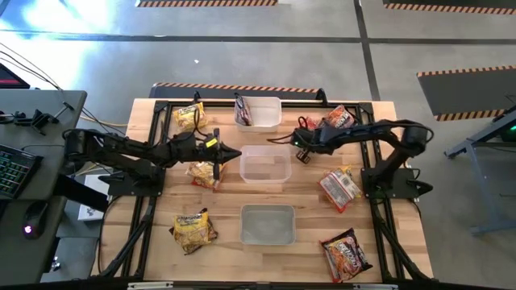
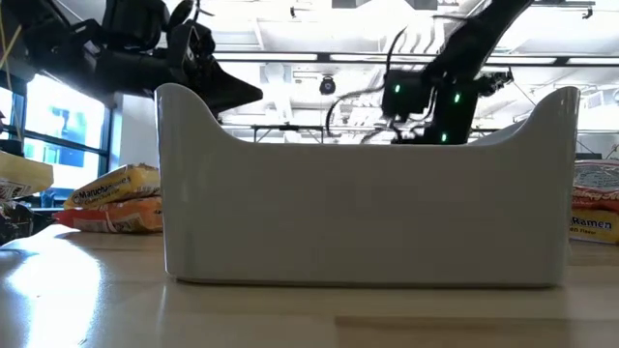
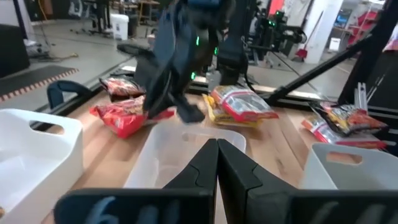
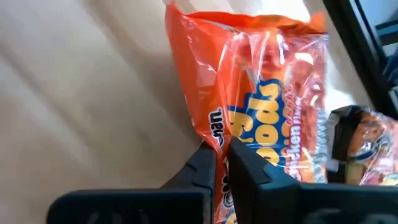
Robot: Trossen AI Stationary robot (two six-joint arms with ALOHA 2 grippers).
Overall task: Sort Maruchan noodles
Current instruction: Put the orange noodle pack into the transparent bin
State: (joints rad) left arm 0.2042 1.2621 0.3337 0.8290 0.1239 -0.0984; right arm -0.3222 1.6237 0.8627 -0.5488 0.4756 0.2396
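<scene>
Maruchan noodle packets lie scattered on the wooden table: yellow ones (image 1: 189, 115) (image 1: 203, 173) (image 1: 193, 229) on the left and red ones (image 1: 339, 187) (image 1: 347, 254) on the right. My right gripper (image 4: 222, 155) (image 1: 306, 138) is shut on an orange-red packet (image 4: 261, 99) (image 3: 124, 117) at the far right. A darker red packet (image 3: 121, 87) lies just behind it. My left gripper (image 3: 217, 155) (image 1: 234, 153) is shut and holds nothing. It hovers at the left rim of the middle clear tub (image 1: 266, 165). My right gripper pinches the orange-red packet's crinkled edge (image 4: 208, 127) between its two fingers, at the end nearest the middle tub. The fingers slant down from the table's right side. The rest of the packet (image 3: 118, 121) appears to lie on the table.
Three tubs stand in a row down the table's middle. The far one (image 1: 258, 111) holds a dark packet. The middle one and the near one (image 1: 268, 223) (image 2: 368, 193) show nothing inside. Black frame rails (image 1: 149, 201) run along both table sides.
</scene>
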